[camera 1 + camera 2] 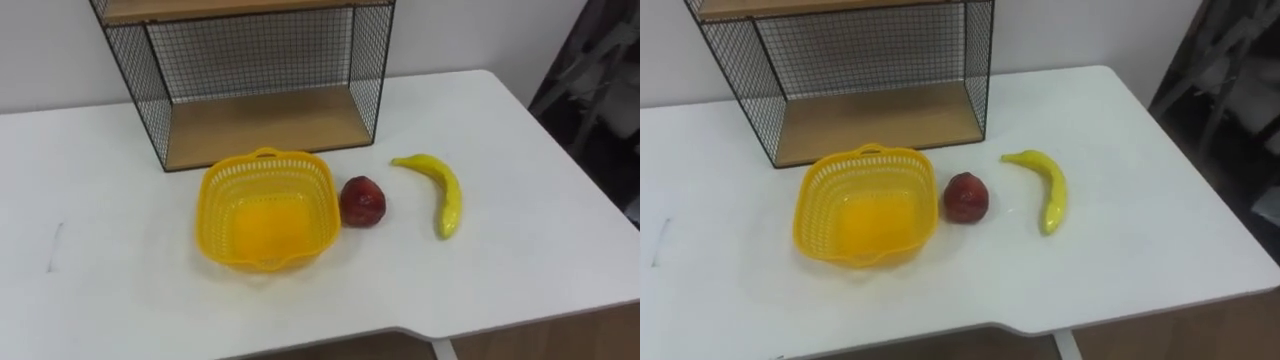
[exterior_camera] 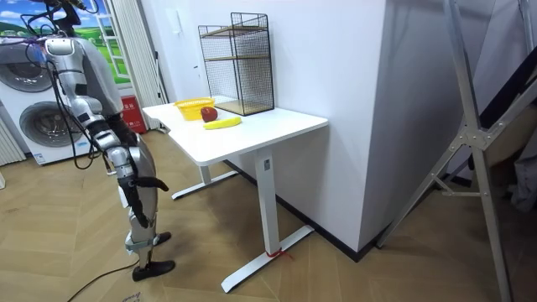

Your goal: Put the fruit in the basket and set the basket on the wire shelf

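A yellow plastic basket (image 1: 266,209) sits on the white table (image 1: 520,250) with nothing in it, just in front of the wire shelf (image 1: 258,75). A dark red apple (image 1: 362,201) lies close against the basket's right side. Further right lies a yellow banana (image 1: 441,190), lengthwise away from me. In the room view the robot stands on the wooden floor at the table's left end, a step back from it, and its right hand (image 2: 127,161) hangs low by its hip.
The shelf has a black wire frame and wooden boards, and stands against the wall at the back of the table; its lower bay (image 1: 265,120) opens toward the basket. A washing machine (image 2: 38,117) stands behind the robot.
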Tool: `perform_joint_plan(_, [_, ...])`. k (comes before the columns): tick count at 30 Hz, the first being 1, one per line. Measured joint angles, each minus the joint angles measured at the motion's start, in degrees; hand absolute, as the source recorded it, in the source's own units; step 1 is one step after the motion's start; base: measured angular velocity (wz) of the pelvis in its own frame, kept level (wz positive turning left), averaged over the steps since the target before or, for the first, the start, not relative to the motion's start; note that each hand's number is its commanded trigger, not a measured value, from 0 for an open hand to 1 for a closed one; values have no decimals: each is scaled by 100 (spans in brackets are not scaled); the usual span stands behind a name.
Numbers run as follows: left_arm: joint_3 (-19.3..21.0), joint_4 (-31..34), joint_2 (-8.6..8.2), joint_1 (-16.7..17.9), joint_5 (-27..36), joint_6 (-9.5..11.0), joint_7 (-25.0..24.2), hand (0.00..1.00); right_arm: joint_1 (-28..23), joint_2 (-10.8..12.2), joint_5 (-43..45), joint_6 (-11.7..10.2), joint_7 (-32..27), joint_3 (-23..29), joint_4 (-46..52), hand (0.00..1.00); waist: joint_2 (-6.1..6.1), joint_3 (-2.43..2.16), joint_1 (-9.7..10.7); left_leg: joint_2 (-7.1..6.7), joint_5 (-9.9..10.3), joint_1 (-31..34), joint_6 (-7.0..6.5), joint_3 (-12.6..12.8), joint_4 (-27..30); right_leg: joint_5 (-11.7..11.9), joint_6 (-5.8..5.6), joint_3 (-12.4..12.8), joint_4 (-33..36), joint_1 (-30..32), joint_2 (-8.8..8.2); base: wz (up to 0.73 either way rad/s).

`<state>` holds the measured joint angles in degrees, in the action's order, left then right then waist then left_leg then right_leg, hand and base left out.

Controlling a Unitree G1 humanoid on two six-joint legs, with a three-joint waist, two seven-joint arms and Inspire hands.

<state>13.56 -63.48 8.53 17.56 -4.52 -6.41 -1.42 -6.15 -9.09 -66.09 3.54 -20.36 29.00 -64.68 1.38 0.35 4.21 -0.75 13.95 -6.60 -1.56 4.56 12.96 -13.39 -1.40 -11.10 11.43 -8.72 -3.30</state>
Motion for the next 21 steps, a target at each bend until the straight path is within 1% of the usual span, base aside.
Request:
perform_joint_plan(1, [44, 2, -1, -6, -5, 1, 28, 0, 4, -5, -216, -37, -178, 217, 211, 0, 16, -15, 30, 0, 0, 2, 0, 9, -13, 0, 0, 21, 7, 18, 0, -5])
perform_joint_plan(2, [107, 6, -6, -9, -5, 3, 43, 0, 8, -7, -287, -54, -281, 341, 325, 0, 13, -17, 41, -1, -1, -1, -1, 10, -27, 0, 0, 40, 15, 29, 0, -7])
perform_joint_plan(4, [246, 90, 9, 18, 6, 64, 146, 0, 16, -41, -416, -249, -638, 681, 747, 0, 16, -19, 54, 1, -1, -1, -1, 27, -27, 0, 0, 89, 26, 43, 7, -6])
perform_joint_plan(5, [262, 119, 11, 29, 7, 78, 181, 0, 32, -64, -416, -305, -713, 758, 815, 0, 18, -20, 66, 0, -1, 0, -1, 28, -26, 0, 0, 90, 26, 44, 7, -3])
perform_joint_plan(6, [315, 174, 10, 41, 7, 109, 235, 0, 51, -114, -403, -415, -864, 872, 956, 0, 27, -25, 69, 0, -1, 11, -2, 36, -24, 0, -1, 96, 25, 57, 6, -3])
perform_joint_plan(7, [331, 208, 13, 45, 3, 140, 266, 0, 43, -160, -359, -488, -1103, 886, 1226, 0, 36, -28, 62, 3, -1, 23, -1, 46, -31, -6, -5, 102, 34, 96, 5, -7])
perform_joint_plan(8, [330, 220, 13, 45, 0, 151, 286, 0, 40, -184, -316, -503, -1230, 886, 1396, 0, 37, -29, 58, 3, -1, 44, -2, 62, -31, -11, -5, 102, 40, 133, 3, -8])
perform_joint_plan(10, [330, 306, 10, 64, -6, 180, 354, 0, 56, -240, 196, -598, -1747, 974, 2144, 0, 51, -36, 61, 1, -2, 109, -4, 67, -19, -3, -8, 110, 48, 194, 5, -2])
perform_joint_plan(11, [330, 337, 11, 83, -11, 183, 368, 0, 58, -252, 339, -638, -1893, 992, 2349, 0, 59, -42, 58, 0, -2, 113, -4, 67, -18, -3, -8, 108, 49, 196, 4, 0])
perform_joint_plan(13, [320, 370, 40, 101, -11, 219, 458, 0, 70, -285, 828, -867, -2364, 980, 3067, 0, 101, -69, 41, -1, -3, 131, -4, 54, -14, -1, -10, 87, 46, 186, 5, 4])
perform_joint_plan(14, [309, 373, 41, 96, -12, 231, 479, 0, 72, -287, 963, -893, -2476, 982, 3236, 0, 112, -72, 47, -2, -3, 132, -4, 50, -15, 0, -10, 82, 44, 187, 5, 3])
perform_joint_plan(16, [299, 377, 33, 92, -26, 296, 485, 0, 88, -287, 1736, -931, -2959, 969, 4031, 0, 116, -70, 6, -6, -3, 137, -4, 42, -26, 1, -12, 75, 26, 186, 6, 0])
perform_joint_plan(17, [300, 367, 37, 91, -34, 314, 494, 0, 100, -289, 1963, -966, -3055, 965, 4199, 0, 116, -69, 7, -9, -3, 136, -4, 30, -26, 1, -13, 68, 22, 179, 6, 3])
perform_joint_plan(18, [300, 359, 38, 89, -67, 320, 515, 0, 160, -319, 2476, -1032, -3208, 938, 4414, 0, 115, -67, 4, -6, -3, 136, -4, 38, -28, 1, -13, 76, 21, 182, 6, 0])
perform_joint_plan(19, [299, 360, 38, 87, -67, 320, 517, 0, 180, -361, 2989, -1051, -3313, 870, 4624, 0, 111, -62, -6, -5, -3, 146, -4, 37, -31, 1, -13, 73, 19, 191, 8, 0])
perform_joint_plan(20, [295, 360, 38, 85, -71, 321, 523, 0, 169, -376, 3206, -1057, -3359, 821, 4747, 0, 110, -62, -5, -5, -3, 157, -4, 34, -30, 1, -13, 68, 19, 199, 8, 0])
perform_joint_plan(21, [203, 367, 41, 86, -82, 321, 557, 0, 155, -382, 3553, -1067, -3426, 754, 5031, 0, 102, -63, -14, -2, -4, 201, -3, 32, -28, 1, -12, 69, 26, 241, 9, 0])
